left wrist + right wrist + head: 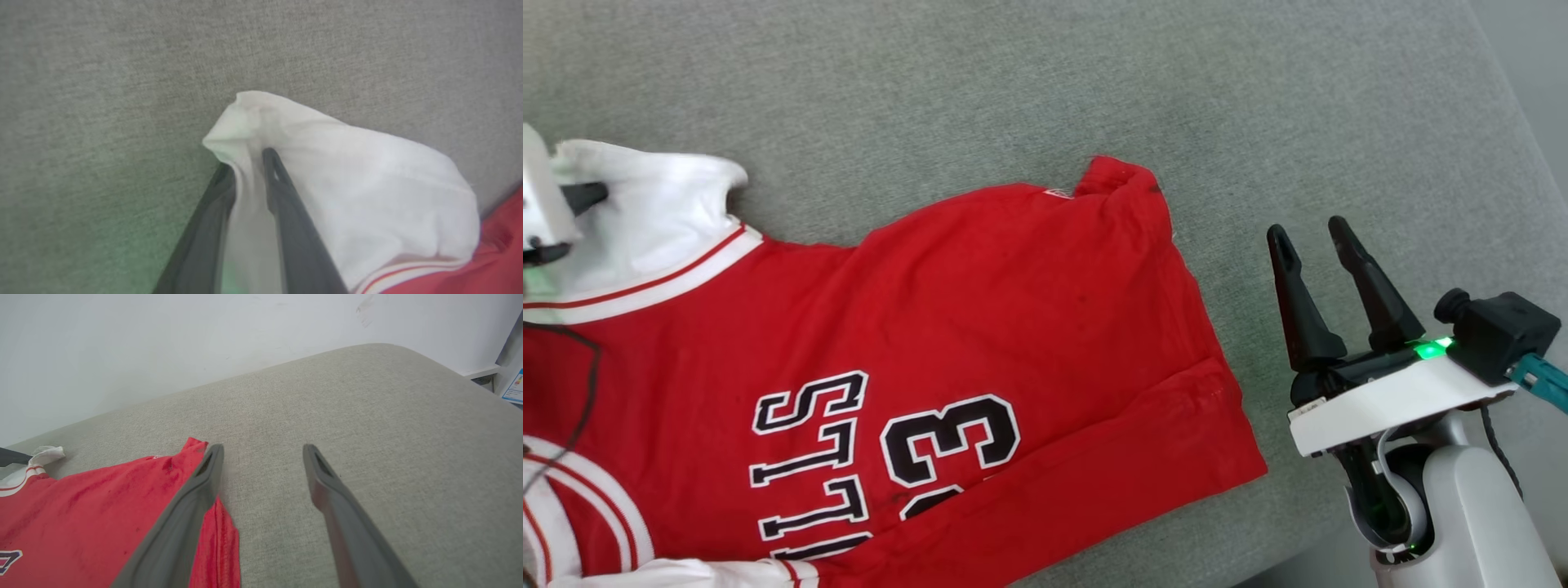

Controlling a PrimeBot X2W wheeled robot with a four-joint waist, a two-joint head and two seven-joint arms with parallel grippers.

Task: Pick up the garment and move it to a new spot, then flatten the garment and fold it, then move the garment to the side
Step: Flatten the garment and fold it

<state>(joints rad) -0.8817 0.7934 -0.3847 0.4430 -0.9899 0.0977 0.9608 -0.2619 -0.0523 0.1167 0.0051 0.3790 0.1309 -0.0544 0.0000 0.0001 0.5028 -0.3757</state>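
My left claw [248, 161] has its two fingers closing on a fold of the white sleeve [347, 183]. The cloth is between them and puckers at the tips, but it is not gripped yet. This sleeve lies at the far left corner of the shirt [980, 310], and a striped red and white band joins it to the red body.

The shirt lies spread on the grey padded surface [1094, 82], mostly flat, with some light wrinkles. Its black letters with white outline and the number 33 [947, 441] face upward, turned sideways to my head camera. The striped collar [572, 506] is at the lower left of the head view. At the far right corner of the hem, a small piece of red cloth [1119, 175] is folded over.

My right claw [1308, 229] is open, its fingers well spread with nothing between them. It is near the right edge of the shirt, not touching it. Behind the padded surface there is a pale wall [163, 343].
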